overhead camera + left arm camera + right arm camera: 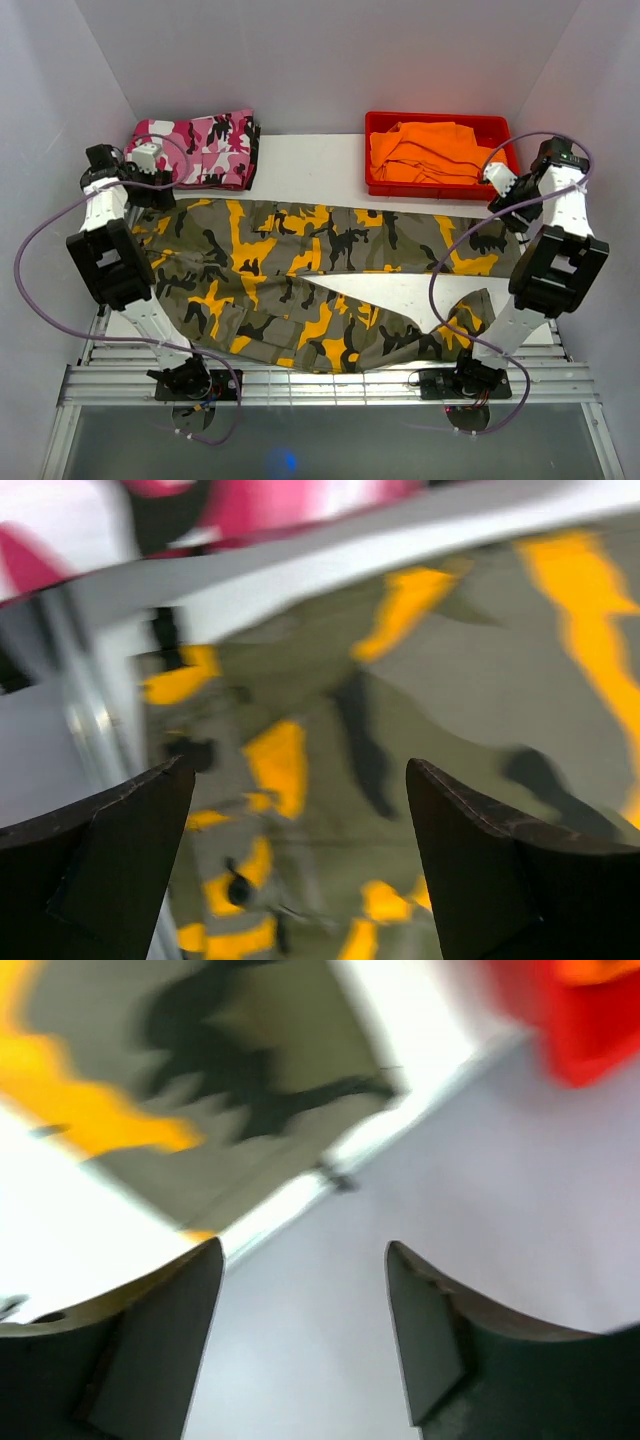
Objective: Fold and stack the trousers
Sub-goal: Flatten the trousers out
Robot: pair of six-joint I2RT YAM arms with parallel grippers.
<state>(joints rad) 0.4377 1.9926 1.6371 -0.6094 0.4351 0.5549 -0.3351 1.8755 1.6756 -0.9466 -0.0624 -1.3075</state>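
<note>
The trousers point(300, 290) lie spread across the table point(320, 160), waist to my left, legs splayed right. My left tool point(298, 770) hovers over the waist corner, my right tool point(302, 1250) beside the far hem, both apart, holding nothing. I judge straightening the near leg comes next, before any fold.

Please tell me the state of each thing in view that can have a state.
trousers: unfolded, spread flat, legs apart.
pink camouflage trousers: folded, at the far left.
orange garment: bunched in the red bin.
left gripper: open, empty.
right gripper: open, empty.
</note>
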